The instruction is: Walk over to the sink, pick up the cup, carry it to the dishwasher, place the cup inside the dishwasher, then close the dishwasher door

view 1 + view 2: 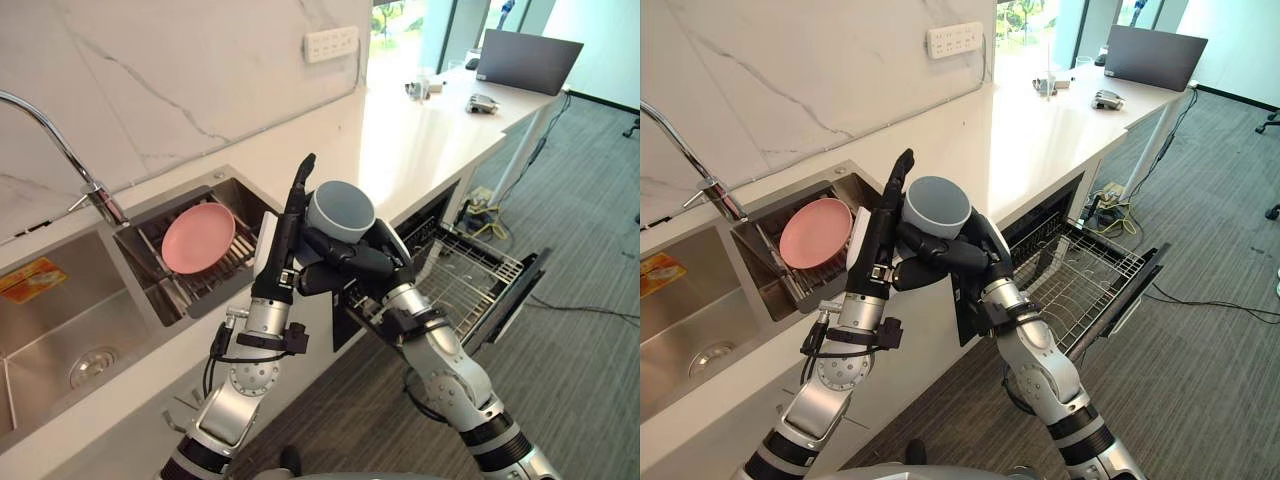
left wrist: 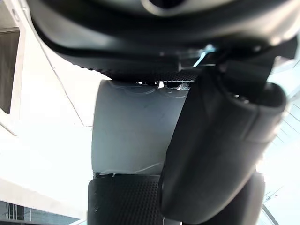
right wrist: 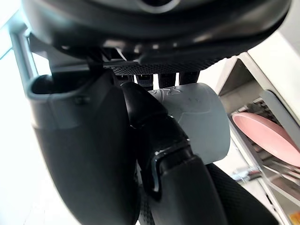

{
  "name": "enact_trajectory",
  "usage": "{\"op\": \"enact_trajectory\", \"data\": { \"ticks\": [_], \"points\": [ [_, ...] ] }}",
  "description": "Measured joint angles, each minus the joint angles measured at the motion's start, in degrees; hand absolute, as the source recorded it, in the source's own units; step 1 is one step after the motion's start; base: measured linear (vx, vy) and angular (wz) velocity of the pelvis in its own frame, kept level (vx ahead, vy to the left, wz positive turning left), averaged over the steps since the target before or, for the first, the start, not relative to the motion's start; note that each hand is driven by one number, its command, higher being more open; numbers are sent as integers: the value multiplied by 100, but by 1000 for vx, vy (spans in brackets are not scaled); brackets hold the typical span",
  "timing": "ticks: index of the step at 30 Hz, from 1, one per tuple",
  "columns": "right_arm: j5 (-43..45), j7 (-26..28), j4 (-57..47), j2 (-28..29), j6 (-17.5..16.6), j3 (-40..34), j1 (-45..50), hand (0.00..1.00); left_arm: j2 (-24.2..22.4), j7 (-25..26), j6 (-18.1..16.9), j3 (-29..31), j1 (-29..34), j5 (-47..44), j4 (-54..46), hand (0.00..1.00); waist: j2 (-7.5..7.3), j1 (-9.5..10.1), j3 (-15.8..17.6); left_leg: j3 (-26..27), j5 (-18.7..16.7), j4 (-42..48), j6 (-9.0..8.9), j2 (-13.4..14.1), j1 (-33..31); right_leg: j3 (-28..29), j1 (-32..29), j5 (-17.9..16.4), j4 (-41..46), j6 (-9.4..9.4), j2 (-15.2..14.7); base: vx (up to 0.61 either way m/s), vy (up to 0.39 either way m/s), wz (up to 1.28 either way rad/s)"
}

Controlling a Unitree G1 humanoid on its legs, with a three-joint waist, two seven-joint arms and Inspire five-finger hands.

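A grey-blue cup [image 1: 340, 210] is held upright in the air in front of the counter edge, between the sink and the open dishwasher. My right hand [image 1: 350, 262] has its fingers curled round the cup's lower body from below. My left hand [image 1: 290, 225] stands beside it with straight fingers pointing up, flat against the cup's left side. The cup's pale wall [image 3: 201, 122] shows past the right hand's curled fingers in the right wrist view, and as the cup [image 2: 131, 136] against the left palm in the left wrist view. The dishwasher's wire rack [image 1: 470, 275] is pulled out to the right, over the lowered door [image 1: 525, 285].
A pink plate [image 1: 198, 238] leans in a rack in the right sink basin. The steel sink [image 1: 60, 330] and faucet [image 1: 60, 140] lie to the left. The white counter [image 1: 420, 140] runs back to a laptop [image 1: 525, 60] and small items. Grey carpet lies to the right.
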Motion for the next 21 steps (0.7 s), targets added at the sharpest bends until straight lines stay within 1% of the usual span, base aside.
{"op": "enact_trajectory", "data": {
  "ticks": [1,2,3,4,5,9,13,15,17,21],
  "points": [
    [-227,-258,7,60,-44,-145,-2,0,-1,-31,-3,-154,65,-57,1,100,0,1,0,7,1,0,1,-1,6,10,0,2,2,0,-1,-6,-16,-4],
    [-317,-390,27,105,-72,-261,-7,0,-1,-53,-9,-232,97,-65,1,100,0,3,0,7,1,0,1,-1,6,10,0,3,3,0,-1,0,0,0],
    [-377,-629,114,152,-91,-562,-41,0,-8,-102,-71,-415,157,-62,1,100,0,10,0,9,2,0,2,-4,11,13,2,7,6,0,-3,0,0,0],
    [-377,-736,172,153,-95,-724,-64,0,-3,-135,-104,-525,194,-57,1,100,0,9,0,12,2,0,2,-7,17,16,5,10,7,0,-6,-19,-9,-4],
    [-373,-964,356,149,-130,-1143,-95,0,-24,-187,-168,-700,240,-59,1,100,0,6,0,28,2,0,2,-7,36,32,13,12,7,-1,-6,-26,-13,-5],
    [-382,-1455,619,53,-208,-1823,-93,0,-89,-197,-350,-674,242,-60,-4,100,5,-54,-2,99,-5,0,-6,15,84,107,13,19,-1,-14,28,-21,-19,-11],
    [-574,-1728,642,24,-468,-2117,-92,0,-228,-212,-470,-613,242,-67,-11,100,19,-73,-11,158,-15,0,-20,42,112,163,12,26,-22,-26,58,-8,-18,-8],
    [-671,-1834,642,11,-570,-2224,-92,0,-239,-324,-537,-612,243,-192,-17,100,28,-69,-16,157,-15,0,-20,42,109,161,12,26,-26,-26,57,0,0,0],
    [-830,-1951,644,6,-608,-2390,-92,0,-242,-551,-613,-607,250,-572,-19,100,32,-63,-19,152,-15,0,-20,40,103,153,11,27,-29,-25,52,0,0,0],
    [-1086,-2168,671,-4,-751,-2991,-23,0,-401,-1314,-625,-646,496,-2184,-27,100,31,-68,-18,138,-22,-1,-11,35,83,135,5,27,-35,-18,30,0,0,0]
  ]
}}
